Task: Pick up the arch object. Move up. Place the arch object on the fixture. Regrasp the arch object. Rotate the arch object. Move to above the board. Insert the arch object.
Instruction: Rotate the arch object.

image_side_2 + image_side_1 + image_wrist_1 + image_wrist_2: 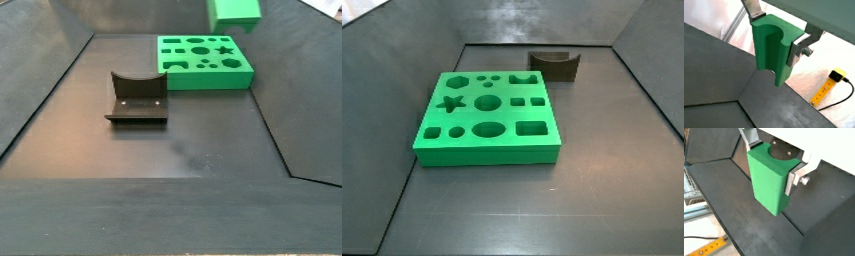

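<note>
In both wrist views my gripper (774,40) (772,165) is shut on the arch object (773,50) (769,183), a green block with a curved notch in its upper end. The silver fingers (797,50) (793,182) clamp its two sides. It hangs high over the floor, and a side view shows it at the frame's upper edge (235,11), above the board's far side. The board (489,152) (207,80) lies flat with its shaped cutouts up. The fixture (556,65) (136,100), dark brown with a U-shaped dip, stands on the floor apart from the board with nothing in it.
Dark sloping walls (396,60) enclose the dark floor (187,140). Outside the enclosure, a yellow strip with a black cable (827,87) (707,248) lies on a pale surface.
</note>
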Robot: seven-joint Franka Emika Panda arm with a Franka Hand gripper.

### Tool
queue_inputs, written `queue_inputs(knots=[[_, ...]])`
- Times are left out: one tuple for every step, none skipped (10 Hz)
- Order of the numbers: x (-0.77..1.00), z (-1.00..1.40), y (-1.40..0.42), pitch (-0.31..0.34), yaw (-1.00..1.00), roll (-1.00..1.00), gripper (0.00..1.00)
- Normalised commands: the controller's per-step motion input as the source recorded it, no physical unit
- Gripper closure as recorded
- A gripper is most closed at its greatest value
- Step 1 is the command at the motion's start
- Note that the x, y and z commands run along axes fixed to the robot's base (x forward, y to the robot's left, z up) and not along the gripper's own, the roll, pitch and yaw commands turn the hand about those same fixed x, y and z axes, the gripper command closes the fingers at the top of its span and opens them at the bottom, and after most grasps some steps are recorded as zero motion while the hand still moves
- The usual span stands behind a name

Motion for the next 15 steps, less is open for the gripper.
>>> queue_inputs(knots=[[0.0, 0.0, 0.0, -0.099, -1.0, -0.97, 1.0], [-0.02, 0.01, 0.04, -0.078, -1.0, -0.97, 1.0], [-0.1, 0.05, 0.06, -0.044, -1.0, -0.97, 1.0], [-0.12, 0.06, 0.05, 0.002, -1.0, -0.96, 1.0], [-0.07, 0.03, 0.04, 0.058, -1.0, -0.94, 1.0], [0.01, 0.0, 0.02, 0.133, -1.0, -0.93, 1.0], [0.01, 0.0, 0.02, 0.19, -1.0, -0.92, 1.0], [-0.02, 0.02, 0.01, 0.257, -1.0, -0.92, 1.0], [-0.03, 0.03, 0.02, 0.305, -1.0, -0.92, 1.0], [-0.03, 0.04, 0.02, 0.356, -1.0, -0.93, 1.0], [-0.02, 0.03, 0.02, 0.412, -1.0, -0.95, 1.0], [0.0, 0.03, 0.02, 0.482, -1.0, -0.97, 1.0], [0.01, 0.03, 0.02, 0.512, -0.9, -0.91, 1.0], [0.03, 0.04, 0.02, 0.452, -0.63, -0.67, 1.0], [0.06, 0.03, 0.02, 0.365, -0.39, -0.44, 1.0]])
